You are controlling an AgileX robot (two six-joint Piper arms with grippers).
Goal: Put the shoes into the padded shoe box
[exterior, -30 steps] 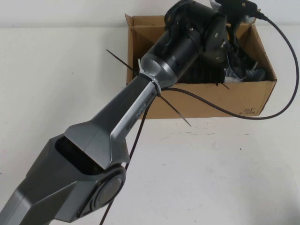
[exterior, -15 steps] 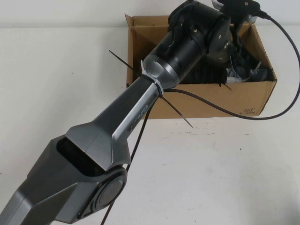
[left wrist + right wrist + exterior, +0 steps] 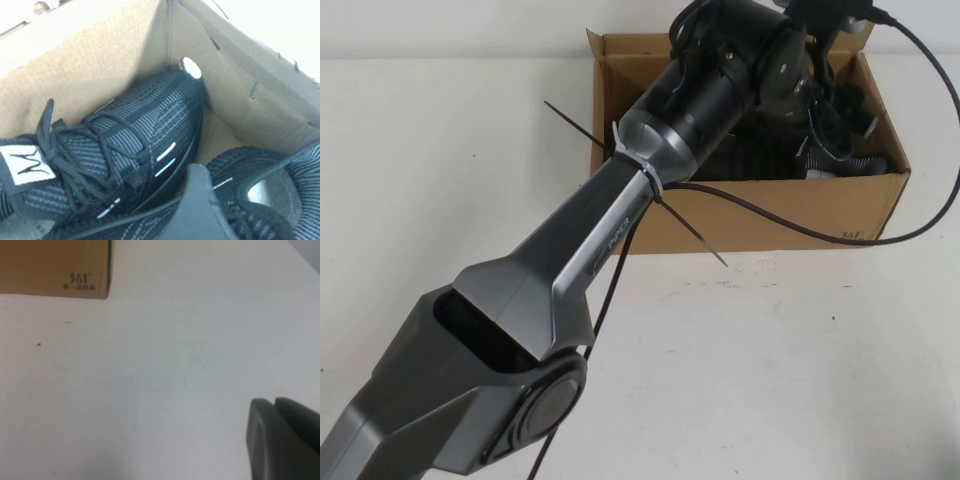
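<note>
The cardboard shoe box stands at the table's far side with its flaps upright. Both black knit shoes lie inside it. In the left wrist view one shoe points its toe at the round hole in the box wall. The other shoe lies beside it, collar opening upward. My left gripper reaches down into the box, open, with one finger at that collar's edge. My right gripper hovers shut over bare table beside the box corner.
My left arm crosses the box's near-left corner, with cable ties sticking out from it. A black cable loops over the box's right side. White table lies in front of the box.
My left gripper has opened inside the box and released the second shoe, which now rests lower beside the first. The wrist has shifted slightly up.
</note>
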